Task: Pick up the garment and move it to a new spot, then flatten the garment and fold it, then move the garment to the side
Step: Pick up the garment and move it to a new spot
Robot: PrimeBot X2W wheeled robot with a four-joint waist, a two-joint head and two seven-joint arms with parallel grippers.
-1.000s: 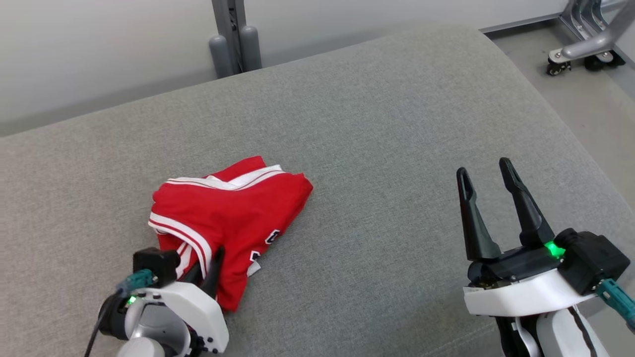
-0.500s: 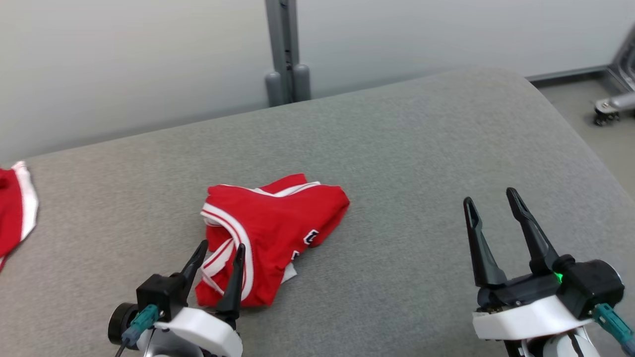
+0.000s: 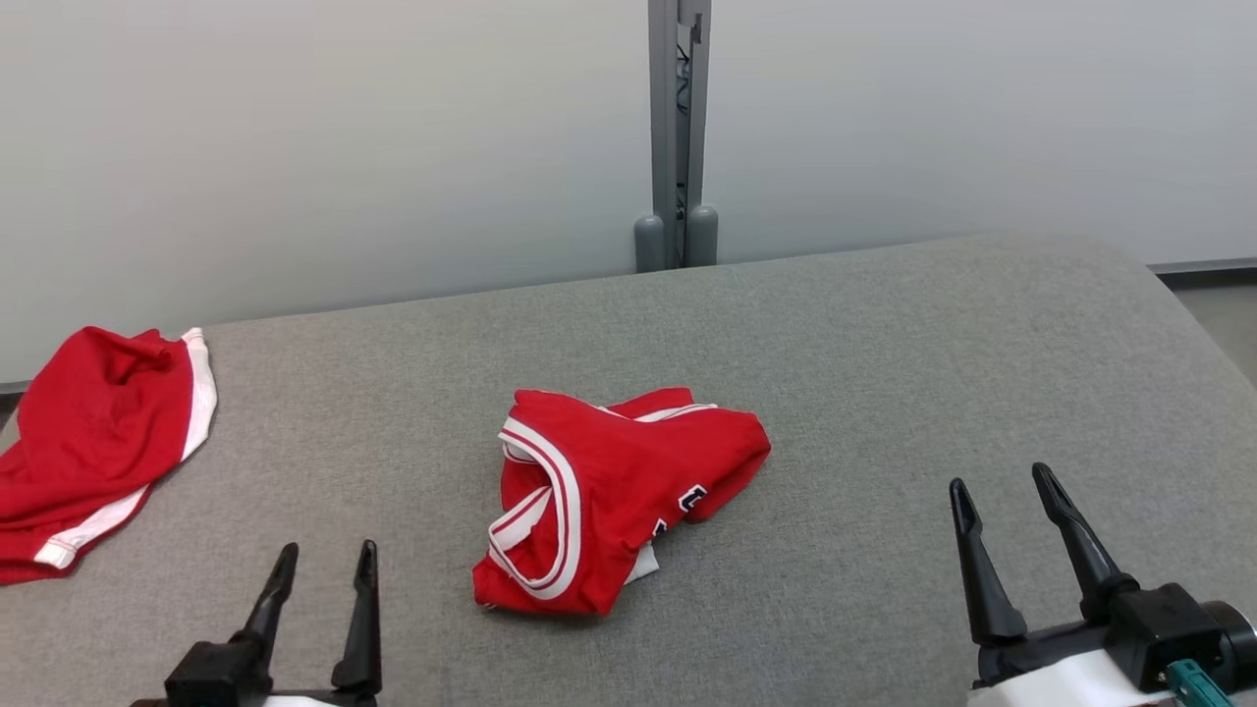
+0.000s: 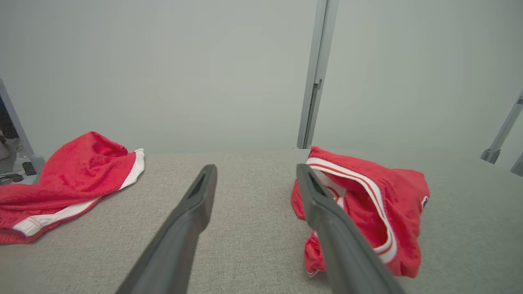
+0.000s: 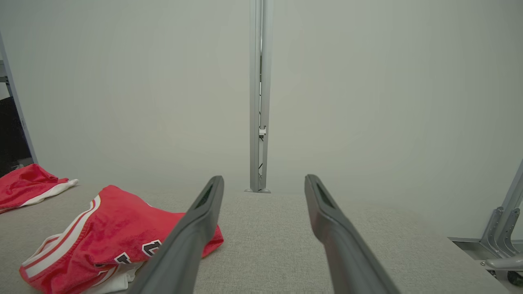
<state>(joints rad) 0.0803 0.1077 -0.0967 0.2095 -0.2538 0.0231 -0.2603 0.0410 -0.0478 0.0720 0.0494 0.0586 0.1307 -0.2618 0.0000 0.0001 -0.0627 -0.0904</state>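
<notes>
grey woven fabric covers the padded surface (image 3: pixel 884 373), and both pincers hover over its near edge with nothing in them. the left gripper (image 3: pixel 326 550) has its two dark fingers spread wide and touches no cloth; in the left wrist view the garment (image 4: pixel 367 204) sits just beyond and to the right of its right finger. the right gripper (image 3: pixel 1000 481) is equally wide apart and well clear of everything, with bare fabric ahead of it.

the red garment (image 3: pixel 619 491) lies crumpled near the middle of the surface, between the two grippers, well away from every edge. open fabric stretches to its right as far as the rounded right corner, and behind it up to the pale wall and the grey post (image 3: pixel 678 128). a second red garment (image 3: pixel 93 442) lies at the left edge, well apart.

the garment's long axis runs from near-left to far-right. its white-striped opening faces left, and dark lettering shows on the near right side.
</notes>
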